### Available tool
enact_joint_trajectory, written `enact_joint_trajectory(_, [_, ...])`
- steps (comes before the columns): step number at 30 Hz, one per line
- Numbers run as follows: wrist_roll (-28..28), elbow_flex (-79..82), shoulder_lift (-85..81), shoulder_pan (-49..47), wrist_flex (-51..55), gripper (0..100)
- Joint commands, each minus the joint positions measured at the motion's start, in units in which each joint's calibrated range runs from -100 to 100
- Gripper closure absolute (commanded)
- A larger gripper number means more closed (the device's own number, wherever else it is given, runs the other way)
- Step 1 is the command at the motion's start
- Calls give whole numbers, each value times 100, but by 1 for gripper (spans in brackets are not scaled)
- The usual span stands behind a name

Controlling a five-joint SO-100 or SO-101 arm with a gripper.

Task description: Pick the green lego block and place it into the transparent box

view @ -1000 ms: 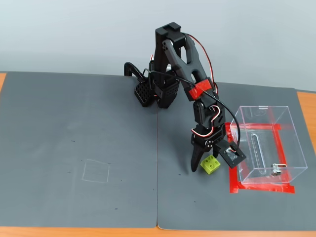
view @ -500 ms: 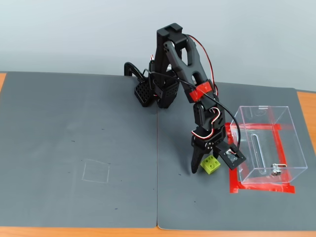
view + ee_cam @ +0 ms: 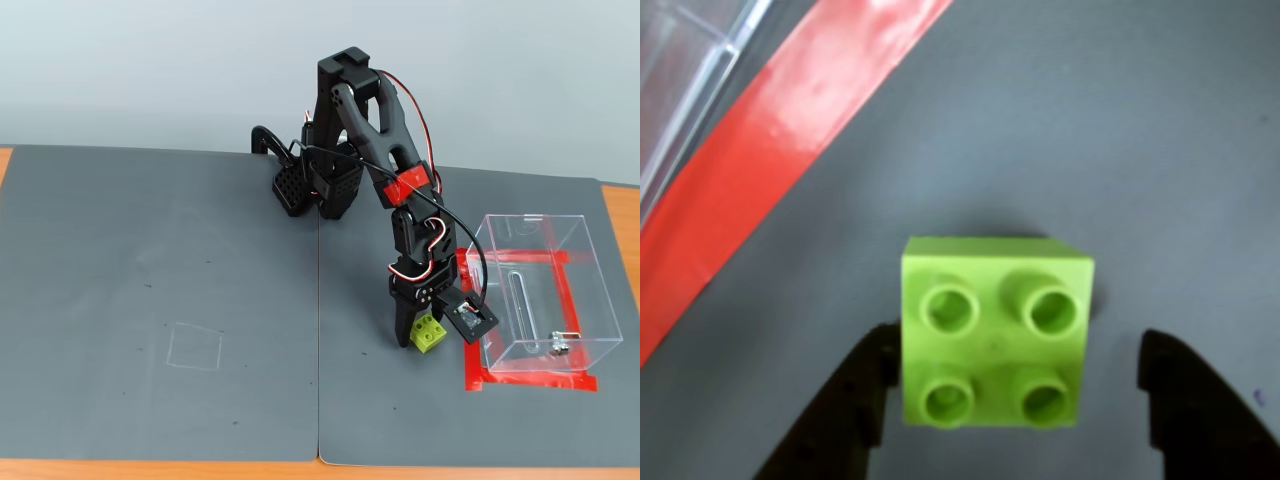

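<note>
The green lego block (image 3: 992,335) is a lime 2x2 brick with four studs up, sitting on the grey mat. In the wrist view it lies between my gripper's (image 3: 1018,340) two black fingers. The left finger touches or nearly touches the brick's left side, and the right finger stands apart from it. The gripper is open. In the fixed view the gripper (image 3: 424,338) points down over the brick (image 3: 429,335), just left of the transparent box (image 3: 540,290). The box stands open-topped and holds no brick. A corner of it shows at the wrist view's top left (image 3: 680,60).
Red tape (image 3: 530,381) marks a square under the box and crosses the wrist view diagonally (image 3: 790,130). A faint square outline (image 3: 195,347) is drawn on the left mat. The arm's base (image 3: 320,185) stands at the back. Orange table edge (image 3: 620,220) shows at right.
</note>
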Motion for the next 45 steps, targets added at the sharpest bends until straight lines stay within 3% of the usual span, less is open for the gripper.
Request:
enact_joint_trajectory(1, [-8,-199,-19,65,-58,73])
enact_joint_trajectory(41, [7,-171,-19,65,11,80])
enact_joint_trajectory(45, [7,-208,-28,65,11,87])
